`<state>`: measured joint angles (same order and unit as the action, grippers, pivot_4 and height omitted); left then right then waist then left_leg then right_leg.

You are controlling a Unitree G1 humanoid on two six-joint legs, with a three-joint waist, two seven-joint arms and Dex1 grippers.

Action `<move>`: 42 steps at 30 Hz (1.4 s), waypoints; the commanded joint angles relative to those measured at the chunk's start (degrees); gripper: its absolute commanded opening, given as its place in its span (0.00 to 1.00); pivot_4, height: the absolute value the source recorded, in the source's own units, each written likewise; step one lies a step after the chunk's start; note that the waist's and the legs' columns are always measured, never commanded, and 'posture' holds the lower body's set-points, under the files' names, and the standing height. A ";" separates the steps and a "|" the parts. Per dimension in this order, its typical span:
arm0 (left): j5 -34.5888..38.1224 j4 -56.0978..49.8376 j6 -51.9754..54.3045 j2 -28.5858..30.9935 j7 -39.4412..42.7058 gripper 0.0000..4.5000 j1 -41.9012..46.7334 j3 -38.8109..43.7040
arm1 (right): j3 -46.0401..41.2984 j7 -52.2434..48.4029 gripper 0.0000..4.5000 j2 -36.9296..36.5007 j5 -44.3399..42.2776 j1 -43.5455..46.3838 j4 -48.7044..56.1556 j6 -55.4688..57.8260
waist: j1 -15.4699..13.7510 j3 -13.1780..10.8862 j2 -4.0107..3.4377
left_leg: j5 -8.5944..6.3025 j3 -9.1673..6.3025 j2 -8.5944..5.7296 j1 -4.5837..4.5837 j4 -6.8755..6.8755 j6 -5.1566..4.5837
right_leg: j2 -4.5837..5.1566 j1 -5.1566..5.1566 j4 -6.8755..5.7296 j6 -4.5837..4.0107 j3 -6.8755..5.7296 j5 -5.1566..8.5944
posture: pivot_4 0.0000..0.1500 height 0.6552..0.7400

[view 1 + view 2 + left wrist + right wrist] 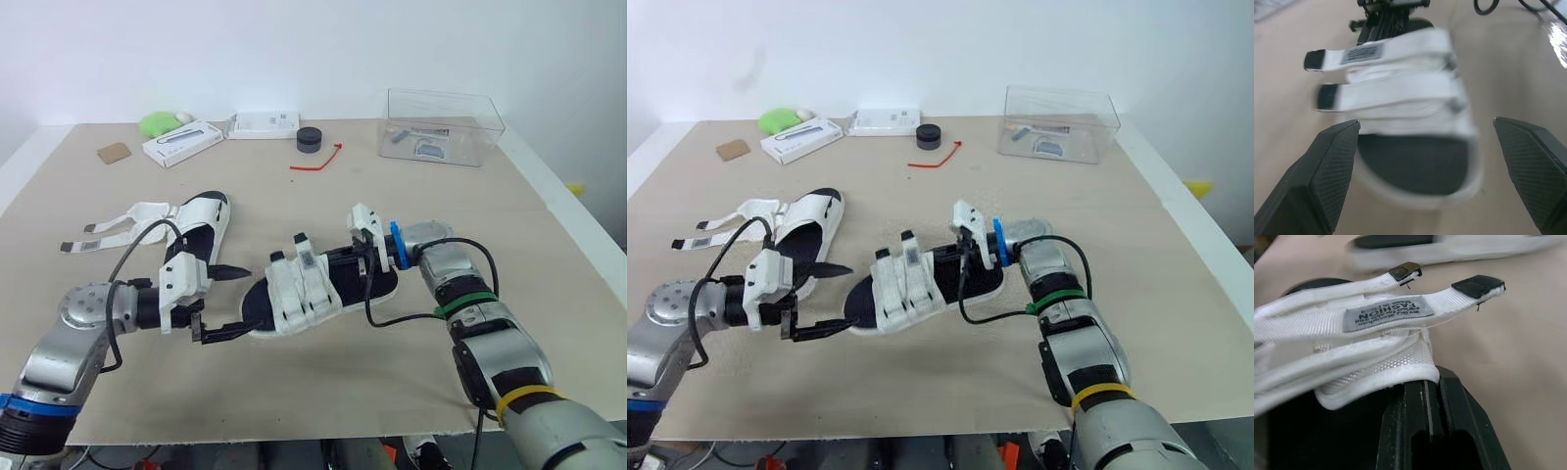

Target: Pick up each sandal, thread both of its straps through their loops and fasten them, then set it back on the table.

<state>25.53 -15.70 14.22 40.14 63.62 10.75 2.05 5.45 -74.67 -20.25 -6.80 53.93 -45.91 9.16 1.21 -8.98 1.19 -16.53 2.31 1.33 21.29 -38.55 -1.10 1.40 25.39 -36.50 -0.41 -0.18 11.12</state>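
At mid-table the near sandal [304,291] has its strap edge pinched by the right gripper [368,258], while the left gripper [247,300], spread wide at the toe, should probably close on one upstanding strap tip [301,240] and press it flat.

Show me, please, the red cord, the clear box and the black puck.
red cord [313,166], left eye view, its middle.
clear box [468,145], left eye view, front wall.
black puck [310,139], left eye view, its top.
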 commanded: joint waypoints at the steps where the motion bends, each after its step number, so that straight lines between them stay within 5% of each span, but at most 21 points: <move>1: 2.26 -2.17 1.84 -1.28 -2.87 1.00 0.27 1.23 | -10.00 14.65 0.04 -1.67 -5.29 -1.35 10.06 9.10 | -0.02 -0.01 0.01 | 0.01 -0.01 -0.01 0.01 0.00 0.03 | 0.01 0.00 0.00 0.01 0.00 -0.01 | 1.00 1.00; 12: 2.69 -5.15 3.07 -3.85 -5.12 1.00 0.34 -1.62 | -29.53 66.78 0.04 5.83 -3.99 -16.73 38.98 27.67 | 0.07 -0.01 0.04 | -0.01 -0.05 -0.04 0.11 0.03 0.42 | -0.09 0.05 0.03 0.10 0.03 0.02 | 1.00 1.00; 26: -1.64 -0.26 -2.62 -5.26 -3.23 1.00 3.15 -5.26 | -28.65 71.38 0.04 5.86 -7.30 -20.49 44.09 33.61 | 0.19 0.00 0.04 | -0.01 0.07 -0.04 -0.01 0.01 0.41 | -0.34 0.01 0.00 0.20 0.24 0.05 | 1.00 1.00; 35: -2.14 -0.39 -3.03 -4.90 -3.48 1.00 2.35 -4.97 | -22.09 55.72 0.99 -4.96 -12.28 -27.38 53.55 40.25 | 0.10 0.00 0.04 | -0.05 0.09 -0.08 0.01 0.01 0.35 | -0.28 0.01 0.05 0.31 0.25 0.10 | 1.00 1.00; 42: -4.89 -2.36 1.97 -6.16 -12.79 1.00 -0.18 -3.62 | -22.31 29.23 0.99 -24.99 -21.08 -37.99 62.54 36.77 | 0.01 -0.04 0.10 | -0.18 0.06 -0.22 0.07 -0.03 0.12 | -0.14 -0.04 0.19 0.51 0.22 0.16 | 1.00 1.00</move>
<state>21.37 -16.14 13.57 34.41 54.57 10.53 -2.77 -15.16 -39.24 -43.35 -24.14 14.51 12.36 48.28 1.22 -9.02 1.29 -16.73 2.39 1.12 21.29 -38.58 -1.03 1.24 25.30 -36.31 0.22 0.07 11.36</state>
